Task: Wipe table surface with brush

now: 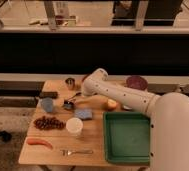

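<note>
The light tan wooden table surface (95,145) fills the lower middle of the camera view. My white arm comes in from the lower right and bends over the table's back half. My gripper (74,99) points down and left, low over the left-centre of the table. The brush (68,105) lies right at its tip, with the dark, grey-edged head toward the left and the slim black handle running up toward the gripper. The wrist hides where the handle meets the gripper.
A flat black block (49,94), a metal cup (69,82), a blue-grey cup (47,104), grapes (49,122), a white cup (74,126), a blue sponge (84,114), an orange fruit (111,104), a carrot (39,142), a silver fork (77,151), a green tray (127,136) and a dark red bowl (136,82).
</note>
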Controlling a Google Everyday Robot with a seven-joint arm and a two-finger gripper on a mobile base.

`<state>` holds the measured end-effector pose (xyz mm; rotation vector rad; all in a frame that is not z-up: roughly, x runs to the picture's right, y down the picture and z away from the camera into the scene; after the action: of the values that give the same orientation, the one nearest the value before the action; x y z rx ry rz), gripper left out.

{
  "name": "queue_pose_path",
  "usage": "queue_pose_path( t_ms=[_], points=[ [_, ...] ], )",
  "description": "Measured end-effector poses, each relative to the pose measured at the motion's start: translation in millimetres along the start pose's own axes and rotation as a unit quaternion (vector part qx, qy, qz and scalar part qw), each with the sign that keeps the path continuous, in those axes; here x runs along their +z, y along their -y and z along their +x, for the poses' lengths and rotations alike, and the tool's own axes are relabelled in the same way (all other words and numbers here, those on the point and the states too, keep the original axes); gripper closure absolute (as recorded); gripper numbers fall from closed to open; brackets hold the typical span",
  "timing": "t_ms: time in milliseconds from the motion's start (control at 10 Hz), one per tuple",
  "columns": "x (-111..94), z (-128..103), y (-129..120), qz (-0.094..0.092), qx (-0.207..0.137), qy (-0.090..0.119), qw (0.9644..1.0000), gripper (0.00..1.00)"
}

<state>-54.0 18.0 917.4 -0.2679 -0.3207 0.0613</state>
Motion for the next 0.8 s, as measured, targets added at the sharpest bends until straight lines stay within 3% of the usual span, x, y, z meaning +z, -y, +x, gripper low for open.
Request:
queue_pose_path(
  t_ms=[500, 800],
  points=[
    [-16.8, 50.7, 4.9, 0.024, 0.039, -0.034, 0.9984, 0.95],
    [-18.5, 61.5, 5.6, 0.028, 0.049, -0.049, 0.9972, 0.95]
  ],
)
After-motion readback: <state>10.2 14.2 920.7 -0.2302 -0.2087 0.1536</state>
